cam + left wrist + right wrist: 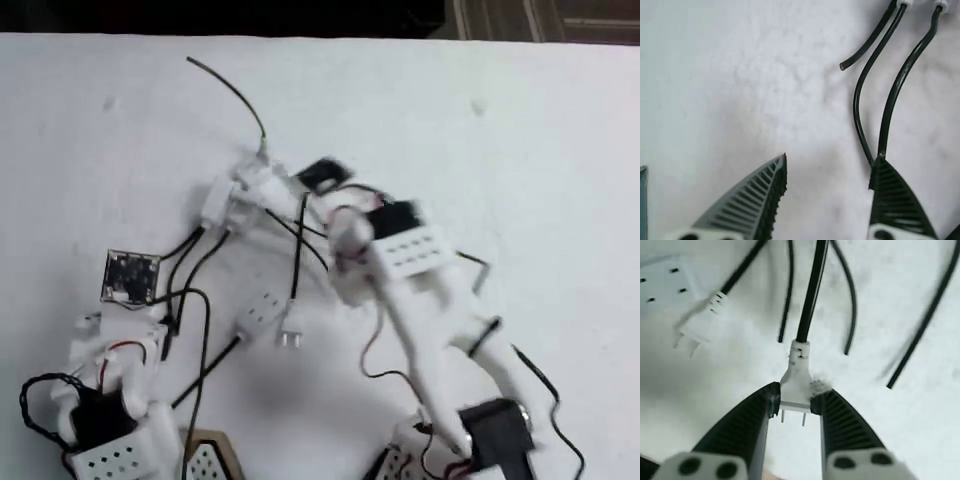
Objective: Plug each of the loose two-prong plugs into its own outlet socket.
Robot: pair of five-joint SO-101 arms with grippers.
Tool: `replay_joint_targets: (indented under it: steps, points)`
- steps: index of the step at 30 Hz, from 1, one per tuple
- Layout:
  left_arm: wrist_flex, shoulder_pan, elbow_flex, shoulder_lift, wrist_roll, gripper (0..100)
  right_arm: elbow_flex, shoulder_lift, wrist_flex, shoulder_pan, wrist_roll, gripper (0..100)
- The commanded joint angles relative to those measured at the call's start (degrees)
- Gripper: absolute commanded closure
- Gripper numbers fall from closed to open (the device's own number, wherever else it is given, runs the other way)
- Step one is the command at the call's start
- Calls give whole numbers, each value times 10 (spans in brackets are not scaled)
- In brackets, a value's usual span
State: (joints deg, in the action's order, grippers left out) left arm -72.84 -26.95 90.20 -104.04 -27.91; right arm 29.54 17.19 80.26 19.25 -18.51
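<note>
My right arm point(440, 330) comes in from 5 o'clock and ends about mid-table. The right gripper point(796, 392) is clamped on a white plug point(796, 372), pinching the wide end right by the prongs. The prongs point back toward the wrist, and the plug's black cable runs away from it.

A second plug point(696, 330) lies just beside the outlet block point(660, 285). In the high view a loose plug point(290, 335) sits at 6 o'clock from mid-table, and I can't tell if it's the same one.

The left arm point(110, 420) is parked at 7 o'clock. The left gripper point(831, 159) is spread apart and holds nothing, with cables point(890, 100) running up against one finger point(895, 200).

Risks as I see them:
- The prongs face the wrong way for the block, so I need a big turn. With this short grip near the prongs, the plug may pivot or slip out.
- The held cable runs among other cables point(850, 300), so pulling it could drag them or tug the plug crooked.
- The second plug beside the block could get knocked or block my approach.
- The block looks unfixed on the table point(520, 150), so pushing in may just slide it instead of seating the prongs.
- The left finger may snag a cable if that arm moves.
</note>
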Motion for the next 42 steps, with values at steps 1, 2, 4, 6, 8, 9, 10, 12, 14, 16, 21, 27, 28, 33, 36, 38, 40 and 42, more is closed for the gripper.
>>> replay_joint_targets:
  steps: [1,2,4,6,8,9,10,12,14,16,21,27,28,33,36,38,40,42]
  points:
    - [-3,-4,-1,-3,-4,736,24,48,7,-73,-40,981]
    - [-3,-4,-1,-3,-4,736,36,53,5,-89,-48,981]
    - [-3,-4,-1,-3,-4,736,59,56,4,-110,-58,981]
    - [-3,-3,-1,-3,-4,736,84,56,-12,-124,-67,981]
    - [-3,-3,-1,-3,-4,736,109,56,-43,-130,-66,974]
    - [-3,-3,-1,-3,-4,736,122,56,-58,-130,-64,963]
    - [-3,-3,-1,-3,-4,736,132,56,-68,-126,-62,944]
    - [-3,-3,-1,-3,-4,736,142,57,-73,-123,-62,896]
    - [-3,-3,-1,-3,-4,736,142,61,-65,-114,-62,860]
    - [-3,-3,-1,-3,-4,736,134,61,-41,-108,-62,849]
    - [-3,-2,-1,-3,-4,736,101,55,-11,-124,-66,850]
    - [-3,-2,-1,-3,-4,736,120,54,-41,-133,-67,850]
    - [-3,-2,-1,-3,-4,736,127,54,-51,-134,-67,850]
    - [-3,-2,-1,-3,-4,736,149,53,-78,-147,-67,850]
    - [-3,-2,-1,-3,-4,736,149,27,-78,-149,-74,850]
    - [-3,-2,-1,-3,-4,736,145,-4,-80,-148,-96,850]
    - [-3,-2,-1,-3,-4,736,132,-38,-80,-149,-104,850]
    - [-3,-2,-1,-3,-4,736,118,-66,-80,-156,-106,850]
